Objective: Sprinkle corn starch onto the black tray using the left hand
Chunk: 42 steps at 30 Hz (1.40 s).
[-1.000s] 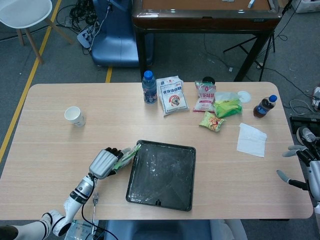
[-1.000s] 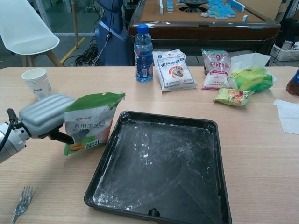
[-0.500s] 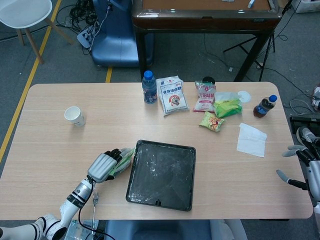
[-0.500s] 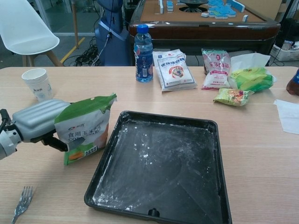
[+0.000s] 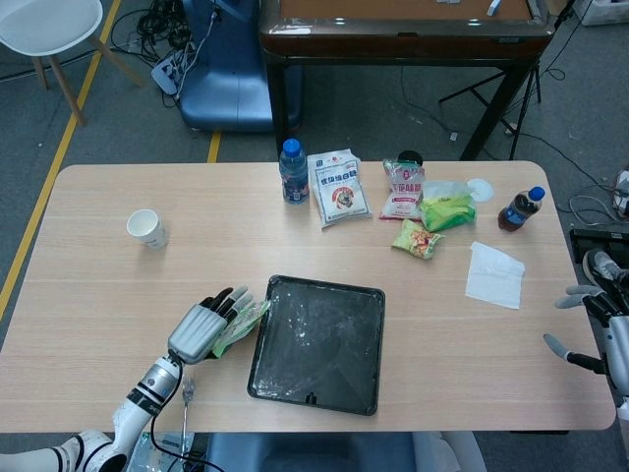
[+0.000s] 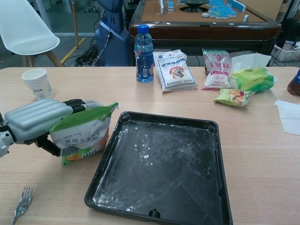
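Note:
The green and white corn starch bag (image 6: 83, 133) stands on the table just left of the black tray (image 6: 197, 129), leaning towards my left hand (image 6: 40, 121). The hand's fingers (image 6: 77, 103) stretch out straight over the bag's top edge, and its thumb sits low at the bag's left side. From the head view, the left hand (image 5: 201, 327) lies with its fingers spread, the bag (image 5: 241, 324) beside the tray (image 5: 316, 388). White powder dusts the tray floor. My right hand (image 5: 600, 320) hangs at the table's right edge, fingers apart, holding nothing.
A fork (image 6: 21, 204) lies near the front left edge. A paper cup (image 6: 37, 83) stands at the left. A water bottle (image 6: 144, 48), several food packets (image 6: 176, 70) and a white napkin (image 5: 494, 275) sit behind and right of the tray.
The left hand has nudged the bag slightly leftwards, away from the tray. Its fingers have straightened and spread. The right hand has not moved.

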Each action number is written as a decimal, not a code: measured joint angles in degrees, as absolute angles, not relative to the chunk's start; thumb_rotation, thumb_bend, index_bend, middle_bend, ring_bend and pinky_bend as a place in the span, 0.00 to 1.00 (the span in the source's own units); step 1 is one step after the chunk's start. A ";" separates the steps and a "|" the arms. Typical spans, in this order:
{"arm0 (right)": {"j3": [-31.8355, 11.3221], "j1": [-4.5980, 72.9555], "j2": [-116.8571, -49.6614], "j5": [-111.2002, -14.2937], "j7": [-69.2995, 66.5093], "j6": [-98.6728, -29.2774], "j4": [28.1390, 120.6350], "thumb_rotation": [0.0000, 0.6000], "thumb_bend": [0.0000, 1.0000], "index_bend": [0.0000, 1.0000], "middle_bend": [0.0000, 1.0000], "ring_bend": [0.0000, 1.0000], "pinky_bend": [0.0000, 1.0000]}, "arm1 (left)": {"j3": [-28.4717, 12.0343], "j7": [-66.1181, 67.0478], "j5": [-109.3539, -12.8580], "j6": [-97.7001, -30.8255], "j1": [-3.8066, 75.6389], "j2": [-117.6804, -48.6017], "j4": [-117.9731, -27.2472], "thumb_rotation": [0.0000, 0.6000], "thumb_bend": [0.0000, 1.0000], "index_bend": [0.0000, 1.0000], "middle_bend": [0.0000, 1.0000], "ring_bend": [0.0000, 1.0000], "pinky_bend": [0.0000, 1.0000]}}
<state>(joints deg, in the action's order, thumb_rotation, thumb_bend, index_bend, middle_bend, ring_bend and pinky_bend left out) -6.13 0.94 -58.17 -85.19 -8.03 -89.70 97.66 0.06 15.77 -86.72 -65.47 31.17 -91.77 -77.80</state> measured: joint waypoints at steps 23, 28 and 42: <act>-6.20 0.97 -58.47 -85.08 -8.83 -89.60 96.96 1.00 0.14 0.44 0.34 0.15 0.16 | -1.63 14.12 -83.03 -64.13 30.34 -85.13 -91.61 1.00 0.19 0.00 0.00 0.03 0.25; -6.19 0.86 -58.51 -85.11 -9.07 -89.75 96.77 1.00 0.14 0.44 0.34 0.15 0.16 | -1.88 13.71 -83.01 -64.39 30.19 -83.12 -95.18 1.00 0.19 0.00 0.00 0.03 0.25; -6.11 1.20 -58.45 -85.21 -9.44 -89.02 96.50 1.00 0.14 0.44 0.34 0.15 0.16 | -1.83 13.75 -84.44 -67.51 28.43 -73.73 -107.21 1.00 0.19 0.00 0.00 0.03 0.25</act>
<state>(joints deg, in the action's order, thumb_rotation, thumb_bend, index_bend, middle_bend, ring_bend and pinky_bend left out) -6.11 1.20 -58.45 -85.21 -9.44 -89.02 96.50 -1.83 13.75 -84.44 -67.51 28.43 -73.73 -107.21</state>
